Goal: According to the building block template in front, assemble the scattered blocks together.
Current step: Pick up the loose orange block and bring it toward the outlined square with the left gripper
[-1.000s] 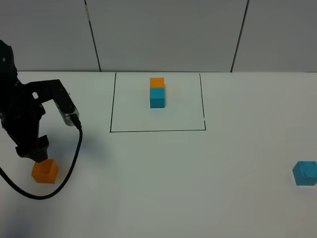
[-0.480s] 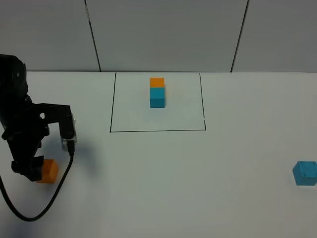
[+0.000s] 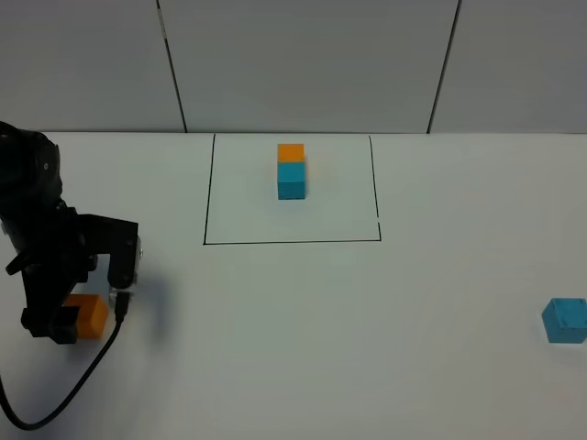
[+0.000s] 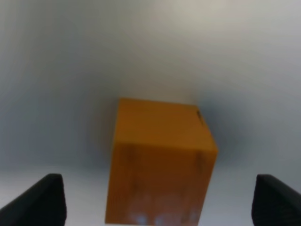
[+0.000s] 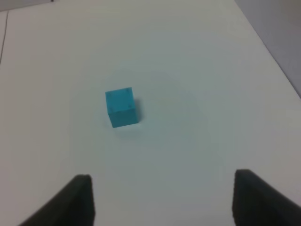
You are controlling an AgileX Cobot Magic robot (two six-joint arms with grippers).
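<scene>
orange block (image 3: 92, 315) | left tool (image 4: 155, 201) astride it | teal block (image 3: 564, 320) well apart

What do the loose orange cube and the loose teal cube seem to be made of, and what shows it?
Loose orange cube: likely painted wood or hard plastic; matte, crisp edges, faint darker smudges on one face. Loose teal cube: probably the same; flat even colour, no shine. Wood versus plastic is unclear.

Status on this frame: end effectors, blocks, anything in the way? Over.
Left end effector open, straddling orange cube, not gripped. Right end effector open, off teal cube. No obstruction seen.
</scene>
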